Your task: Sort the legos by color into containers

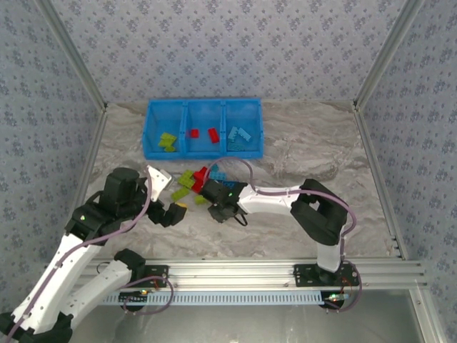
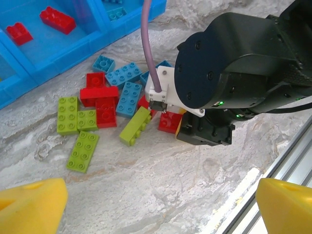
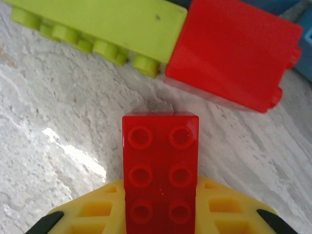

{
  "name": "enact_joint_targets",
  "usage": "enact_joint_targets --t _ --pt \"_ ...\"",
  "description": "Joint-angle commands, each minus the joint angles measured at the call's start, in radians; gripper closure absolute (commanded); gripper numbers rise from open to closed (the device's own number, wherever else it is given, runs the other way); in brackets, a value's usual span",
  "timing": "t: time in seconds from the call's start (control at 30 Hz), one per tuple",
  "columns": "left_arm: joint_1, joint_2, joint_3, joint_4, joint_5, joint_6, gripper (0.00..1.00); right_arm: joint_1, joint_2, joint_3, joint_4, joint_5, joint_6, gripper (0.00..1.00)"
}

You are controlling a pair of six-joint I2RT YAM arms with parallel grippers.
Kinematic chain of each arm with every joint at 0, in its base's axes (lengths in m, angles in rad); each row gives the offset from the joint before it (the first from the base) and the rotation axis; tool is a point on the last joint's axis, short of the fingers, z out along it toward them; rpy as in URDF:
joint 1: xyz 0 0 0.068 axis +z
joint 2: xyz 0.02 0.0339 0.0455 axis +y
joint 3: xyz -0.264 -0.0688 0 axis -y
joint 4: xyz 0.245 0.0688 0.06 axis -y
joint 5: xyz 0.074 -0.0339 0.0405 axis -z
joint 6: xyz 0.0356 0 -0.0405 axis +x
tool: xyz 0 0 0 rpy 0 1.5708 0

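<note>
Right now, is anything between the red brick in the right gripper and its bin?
The loose pile and the bin's near wall lie between the red brick, clamped in the right gripper, and the middle compartment. Above them nothing visible blocks.

A pale grey, marble-patterned table surface lies at the centre. Blue-grey floral wall panels rise at nine, twelve and three o'clock, joined by slanting metal posts. A ribbed aluminium rail crosses at six o'clock.
</note>
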State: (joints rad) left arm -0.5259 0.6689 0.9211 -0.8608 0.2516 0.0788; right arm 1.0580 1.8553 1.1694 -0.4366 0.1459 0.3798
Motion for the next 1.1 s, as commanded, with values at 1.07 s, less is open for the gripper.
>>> enact_joint_targets --t 1.07 --pt "-0.008 -0.034 -0.013 0.123 -0.193 -0.337 0.01 -0.293 0.468 0.886 0.044 0.051 -0.243 0.38"
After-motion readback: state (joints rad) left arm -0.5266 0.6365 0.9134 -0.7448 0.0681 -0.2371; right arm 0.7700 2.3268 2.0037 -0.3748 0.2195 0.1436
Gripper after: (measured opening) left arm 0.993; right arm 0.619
